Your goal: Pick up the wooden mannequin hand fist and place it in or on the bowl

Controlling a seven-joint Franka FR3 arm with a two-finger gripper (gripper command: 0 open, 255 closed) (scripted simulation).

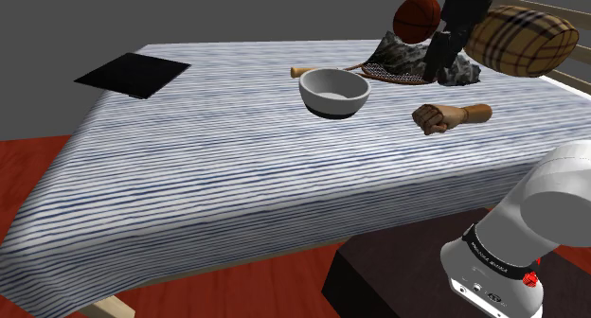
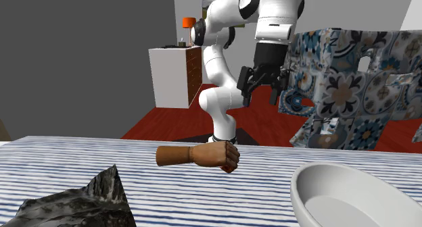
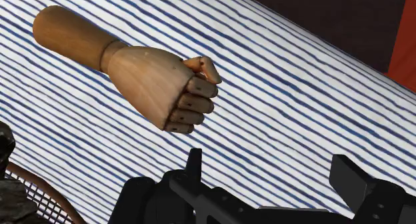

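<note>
The wooden mannequin fist (image 1: 450, 116) lies on its side on the striped tablecloth, toward the shoulder view's right, wrist stub pointing right. A grey-white bowl (image 1: 334, 92) stands upright to its left, a short gap away. My black gripper (image 1: 438, 68) hangs above the table behind the fist, open and holding nothing. In the second exterior view the fist (image 2: 199, 155) lies near the table's far edge, the gripper (image 2: 261, 94) hovers well above it, and the bowl (image 2: 352, 198) is close at lower right. In the wrist view the fist (image 3: 147, 73) lies ahead of the spread fingers (image 3: 350, 176), untouched.
Behind the gripper lie a dark rock (image 1: 421, 61), a racket (image 1: 379, 72), an orange-brown ball (image 1: 417, 18) and a plaid cushion (image 1: 521, 40). A black mat (image 1: 133, 75) sits at the table's far left. A patterned armchair (image 2: 352, 84) and a white cabinet (image 2: 174, 73) stand beyond the table.
</note>
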